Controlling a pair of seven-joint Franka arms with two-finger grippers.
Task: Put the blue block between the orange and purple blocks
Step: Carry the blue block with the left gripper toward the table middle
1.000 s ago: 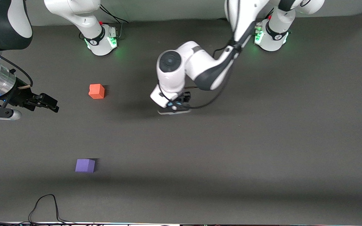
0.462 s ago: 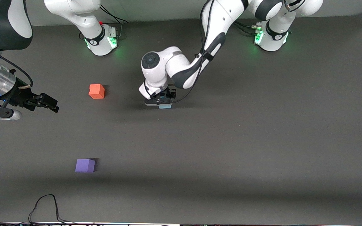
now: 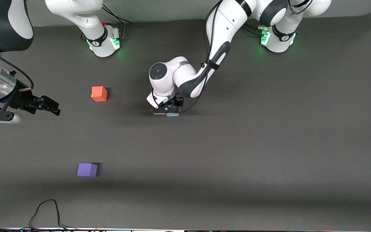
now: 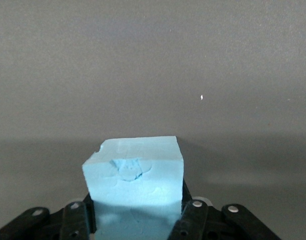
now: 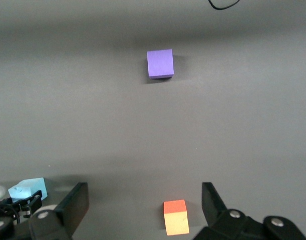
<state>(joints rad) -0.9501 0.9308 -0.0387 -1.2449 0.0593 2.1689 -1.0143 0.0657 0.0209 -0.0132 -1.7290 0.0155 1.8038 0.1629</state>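
I had the left gripper [image 3: 169, 111] clamped on the blue block [image 4: 135, 187] mid-table, well apart from the orange block [image 3: 99, 93] and purple block [image 3: 87, 169]. Right gripper [image 5: 145, 212] waited, fingers apart.

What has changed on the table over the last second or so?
The left gripper swung toward the right arm's end of the table, then edged back a little, its jaws shut on the blue block. The orange block, purple block and the waiting, open right gripper stayed put.
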